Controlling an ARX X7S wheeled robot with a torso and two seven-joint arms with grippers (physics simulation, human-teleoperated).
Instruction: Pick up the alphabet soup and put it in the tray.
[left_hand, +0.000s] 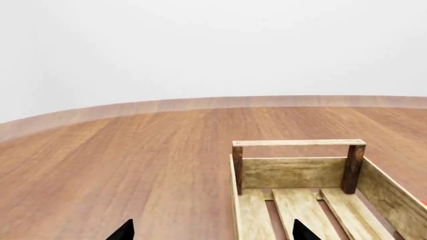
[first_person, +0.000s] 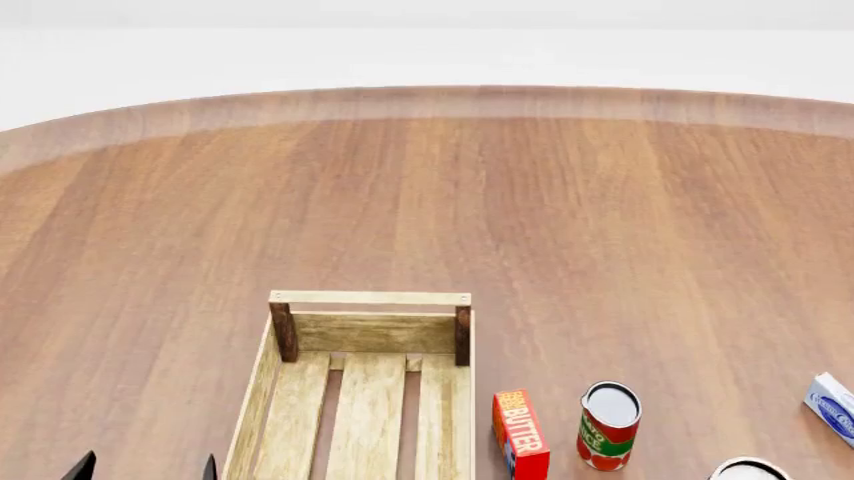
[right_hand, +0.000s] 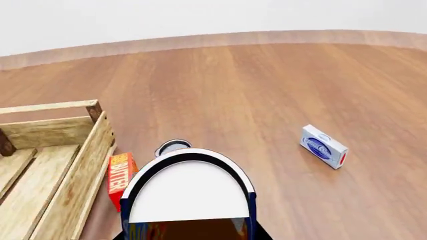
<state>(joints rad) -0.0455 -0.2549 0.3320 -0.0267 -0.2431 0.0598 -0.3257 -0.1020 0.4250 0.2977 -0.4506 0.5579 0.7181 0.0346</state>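
Closest to our right wrist camera looms the white-topped, blue-labelled cylindrical alphabet soup can (right_hand: 190, 192), right at our right gripper, whose fingers we cannot see, so its grip is unclear. We judge the carry to be in hand: next, move across the red "BUTTER" box (right_hand: 120, 177) to the slatted light wooden tray (right_hand: 47, 165). Our left gripper (left_hand: 212, 231) hangs spread wide at the tray's near edge.
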